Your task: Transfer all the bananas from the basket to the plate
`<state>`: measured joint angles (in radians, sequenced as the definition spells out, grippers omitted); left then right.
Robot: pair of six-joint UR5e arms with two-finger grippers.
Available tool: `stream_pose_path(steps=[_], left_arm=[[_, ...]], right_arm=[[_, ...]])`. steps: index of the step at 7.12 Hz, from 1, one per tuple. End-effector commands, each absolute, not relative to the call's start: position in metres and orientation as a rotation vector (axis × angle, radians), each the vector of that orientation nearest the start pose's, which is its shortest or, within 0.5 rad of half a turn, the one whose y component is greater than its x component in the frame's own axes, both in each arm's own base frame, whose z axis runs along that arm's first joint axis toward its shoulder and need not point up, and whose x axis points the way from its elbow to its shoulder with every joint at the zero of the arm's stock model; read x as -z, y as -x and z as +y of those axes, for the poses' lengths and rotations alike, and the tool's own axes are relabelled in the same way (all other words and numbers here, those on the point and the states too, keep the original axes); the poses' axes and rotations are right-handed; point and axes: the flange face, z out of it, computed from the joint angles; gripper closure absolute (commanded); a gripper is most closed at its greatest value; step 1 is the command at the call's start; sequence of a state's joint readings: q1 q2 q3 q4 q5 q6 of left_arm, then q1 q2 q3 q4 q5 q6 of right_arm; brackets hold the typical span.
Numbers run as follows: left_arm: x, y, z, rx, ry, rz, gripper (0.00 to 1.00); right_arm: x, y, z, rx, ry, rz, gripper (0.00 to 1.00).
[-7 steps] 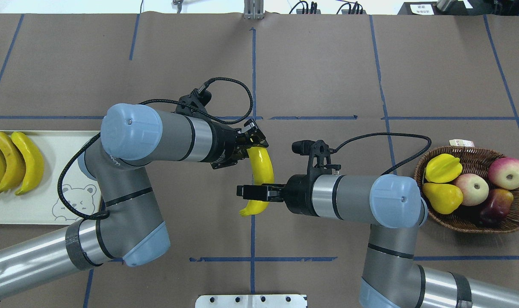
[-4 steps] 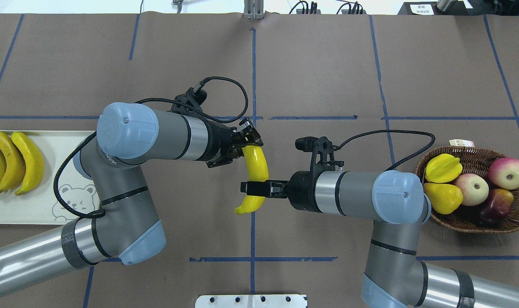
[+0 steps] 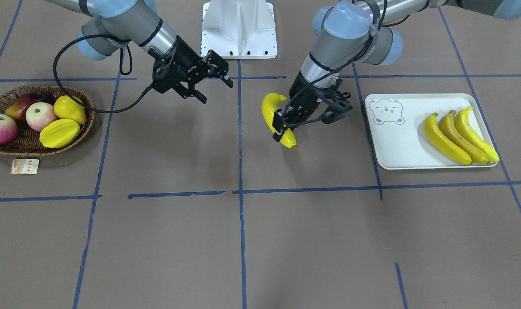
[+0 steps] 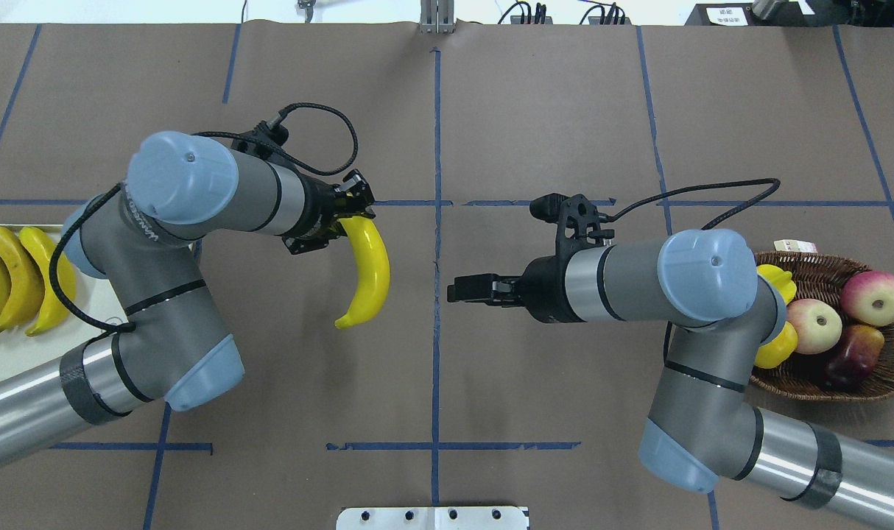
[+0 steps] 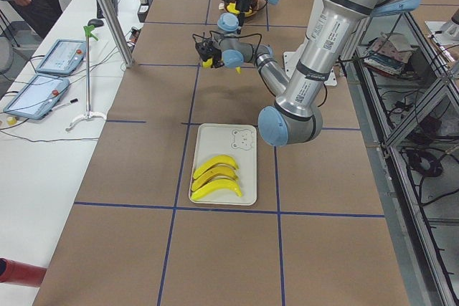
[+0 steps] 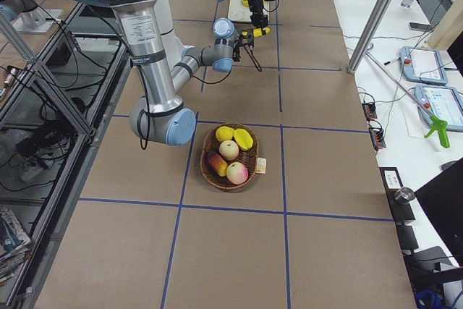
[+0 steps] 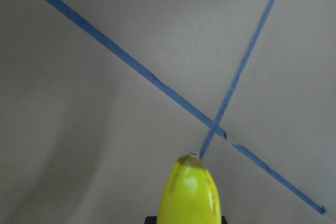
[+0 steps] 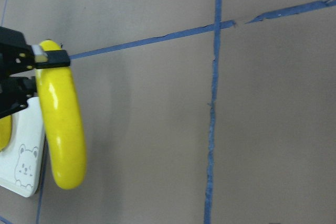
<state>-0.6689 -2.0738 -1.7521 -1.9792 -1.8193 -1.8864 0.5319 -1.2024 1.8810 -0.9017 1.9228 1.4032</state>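
My left gripper (image 4: 353, 213) is shut on the upper end of a yellow banana (image 4: 367, 272), which hangs above the table left of the centre line (image 3: 274, 112). That same banana fills the lower edge of the left wrist view (image 7: 189, 195) and shows in the right wrist view (image 8: 60, 124). My right gripper (image 4: 463, 288) is open and holds nothing, a short way to the banana's right (image 3: 215, 88). Three bananas (image 3: 458, 131) lie side by side on the plate (image 3: 398, 146) at the far left (image 4: 20, 353). No banana shows in the basket (image 4: 881, 383).
In the basket (image 3: 28, 139) lie apples (image 3: 39, 116), a yellow pear (image 3: 69, 109) and a starfruit (image 3: 59, 132); its paper tag (image 3: 24, 166) lies beside it. The white robot base (image 3: 239, 30) stands at the middle of the table's edge. Blue tape lines cross the brown table.
My right gripper has drawn back to the right. The left arm has carried the banana to the left, toward the plate.
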Motion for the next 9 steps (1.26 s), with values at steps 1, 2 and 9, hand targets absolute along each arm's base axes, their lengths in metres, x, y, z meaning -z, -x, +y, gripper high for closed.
stream_pose_path(steps=[1,2,9], left_arm=[[-0.273,-0.374,-0.482,0.742,-0.028,1.016,1.0],[-0.278,-0.355,-0.468,0.698,-0.044,0.947,1.0],[-0.335,-0.281,-0.46,0.387,0.055,0.644,1.0]], right_arm=[[-0.238,0.406,-0.387,-0.115,-0.127,-1.242,0.01],[-0.242,0.39,-0.391,-0.101,-0.12,-1.18,0.01],[-0.307,0.241,-0.425,0.316,-0.174,-0.716,0.01]])
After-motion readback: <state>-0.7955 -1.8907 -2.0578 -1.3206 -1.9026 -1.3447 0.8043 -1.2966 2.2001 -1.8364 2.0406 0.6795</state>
